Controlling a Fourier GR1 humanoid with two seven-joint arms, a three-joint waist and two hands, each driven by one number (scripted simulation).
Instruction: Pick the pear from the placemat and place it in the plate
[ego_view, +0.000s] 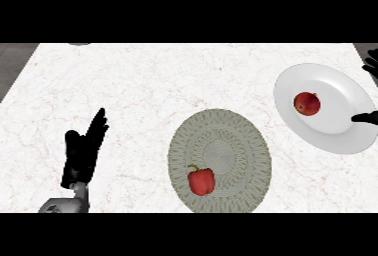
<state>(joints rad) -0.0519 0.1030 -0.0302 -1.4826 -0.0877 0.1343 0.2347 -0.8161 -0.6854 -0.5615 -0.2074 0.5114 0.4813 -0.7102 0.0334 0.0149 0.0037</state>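
A red, rounded fruit (307, 103) with a small stem lies on the white plate (347, 137) at the right, just left of the plate's middle. No hand touches it. Only parts of my right hand (366, 118) show at the right edge: the thumb tip over the plate's right rim, and fingers (371, 62) spread well above it, past the rim. The hand is open and holds nothing. The round grey woven placemat (221, 145) lies in the middle near the front. My left hand (81, 150) rests open at the lower left, fingers up.
A red bell pepper (201, 181) with a green stem lies on the front part of the placemat. The marble counter (148, 85) stretches to the back and left, with a dark floor strip beyond its left edge.
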